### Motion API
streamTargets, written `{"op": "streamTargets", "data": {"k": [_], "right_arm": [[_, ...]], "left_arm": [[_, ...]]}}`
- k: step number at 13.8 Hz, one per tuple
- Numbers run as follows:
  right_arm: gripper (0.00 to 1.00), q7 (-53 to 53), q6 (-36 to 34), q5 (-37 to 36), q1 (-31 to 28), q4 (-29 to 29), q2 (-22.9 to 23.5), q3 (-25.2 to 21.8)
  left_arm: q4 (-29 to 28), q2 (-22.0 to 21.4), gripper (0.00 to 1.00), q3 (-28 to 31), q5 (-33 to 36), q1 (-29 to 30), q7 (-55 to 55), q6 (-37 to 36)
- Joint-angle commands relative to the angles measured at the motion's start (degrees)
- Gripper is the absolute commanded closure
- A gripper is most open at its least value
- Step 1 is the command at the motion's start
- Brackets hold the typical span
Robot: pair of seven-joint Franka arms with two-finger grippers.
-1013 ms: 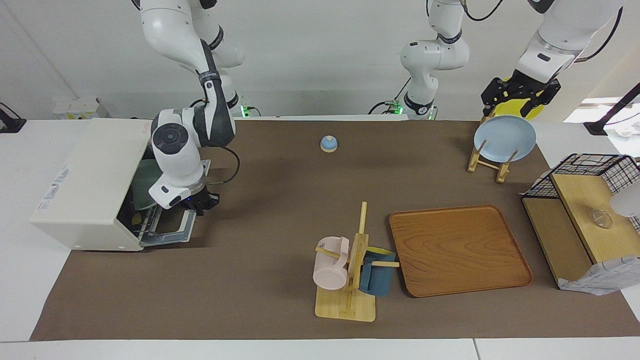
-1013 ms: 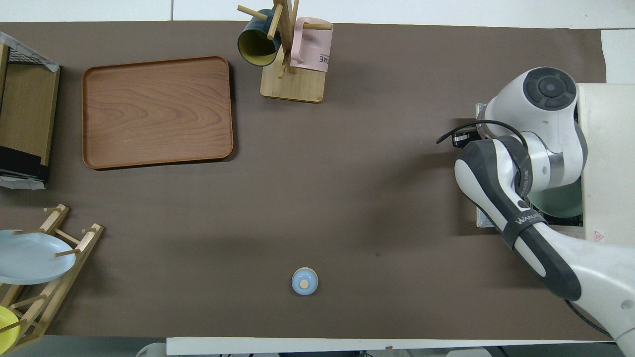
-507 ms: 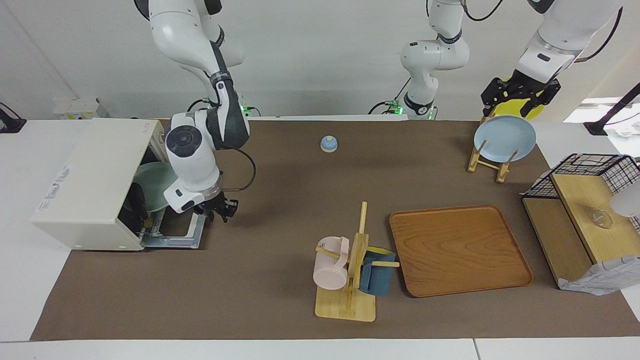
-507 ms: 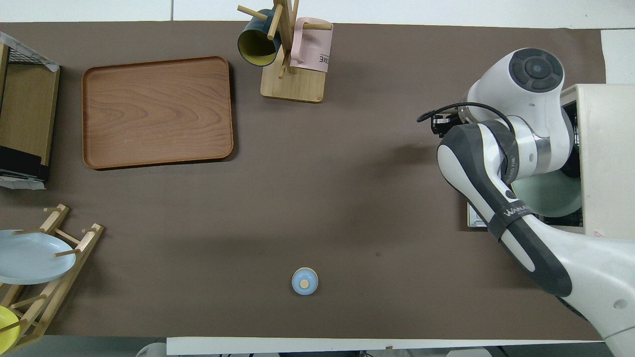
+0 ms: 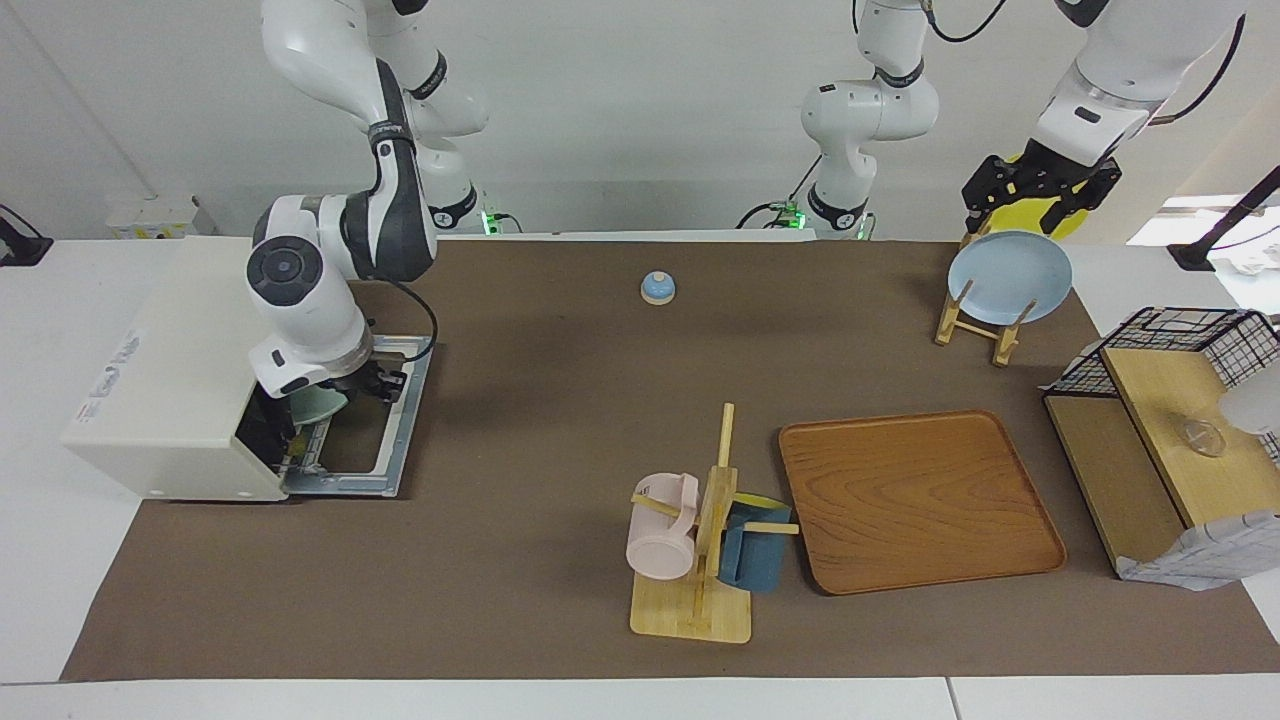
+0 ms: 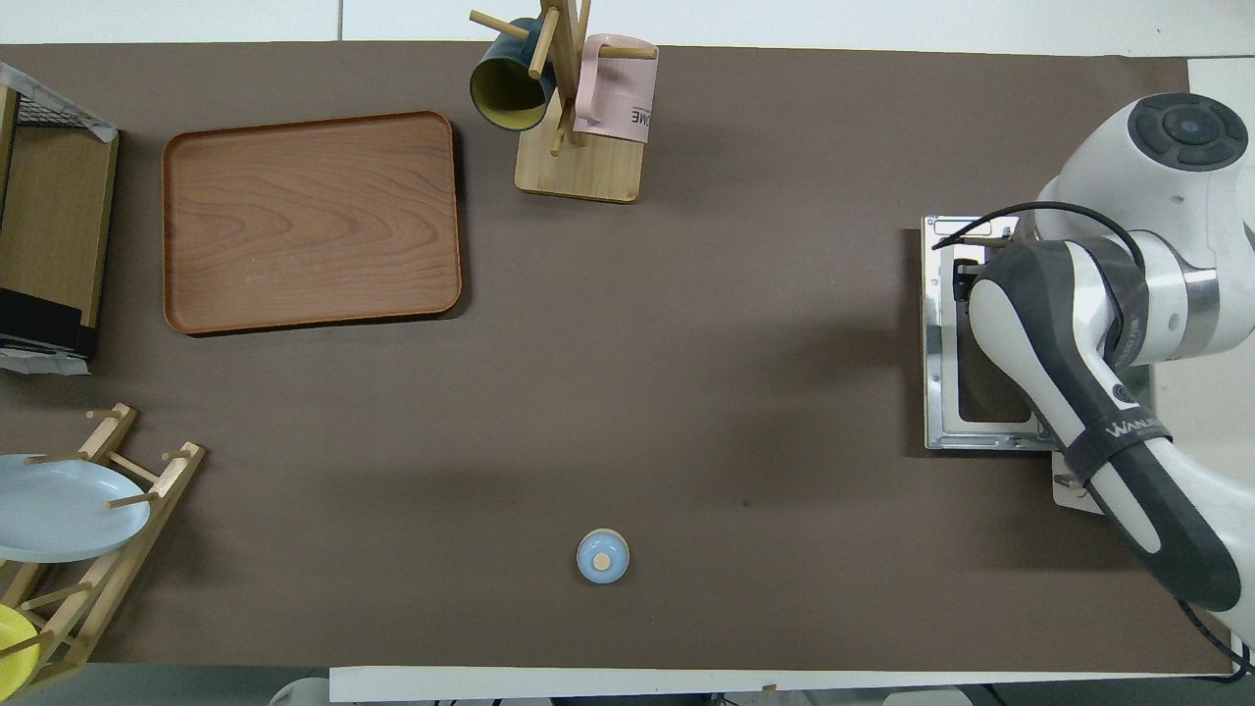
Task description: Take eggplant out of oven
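Observation:
The cream-white oven [image 5: 170, 350] stands at the right arm's end of the table, also in the overhead view [image 6: 1211, 402]. Its glass door [image 5: 400, 440] lies open and flat on the mat. A pale green plate [image 5: 322, 405] shows on the rack inside. The eggplant is hidden. My right gripper [image 5: 375, 385] is low over the open door at the oven's mouth, and its arm covers most of the opening. My left gripper [image 5: 1040, 190] waits at the plate rack.
A small blue bell [image 5: 657, 288] sits near the robots. A mug tree [image 5: 700, 540] with pink and blue mugs and a wooden tray [image 5: 915, 500] lie farther out. A rack with a blue plate [image 5: 1008, 275] and a wire basket shelf [image 5: 1170, 420] stand at the left arm's end.
The right gripper swung out from the oven's mouth past the door's edge, then came back over the door. The door went from partly open to flat. The left arm has not moved.

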Motion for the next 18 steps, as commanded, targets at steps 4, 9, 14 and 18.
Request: {"op": "streamTargets", "data": {"k": [4,9,14,18], "right_arm": [[0.51,-2.13,0.05,-2.00,-0.70,-2.37,-2.04,0.43],[0.51,-4.06,-0.92,-2.18,-2.19,-2.55,-2.39,0.52],[0.81,-5.56,-0.57,-2.27,-2.46,-3.17,-2.47,0.52],[1.00,-4.95,-0.13,-2.18,-1.41,-2.12,-2.04,1.22]], "left_arm": [[-0.05,-0.60,0.00,0.24,-0.05,0.11,0.41,-0.82],[-0.05,-0.60,0.00,0.24,-0.05,0.11,0.41,-0.82],[-0.05,-0.60,0.00,0.24,-0.05,0.11,0.41,-0.82],[-0.05,-0.60,0.00,0.24,-0.05,0.11,0.41,-0.82]]}}
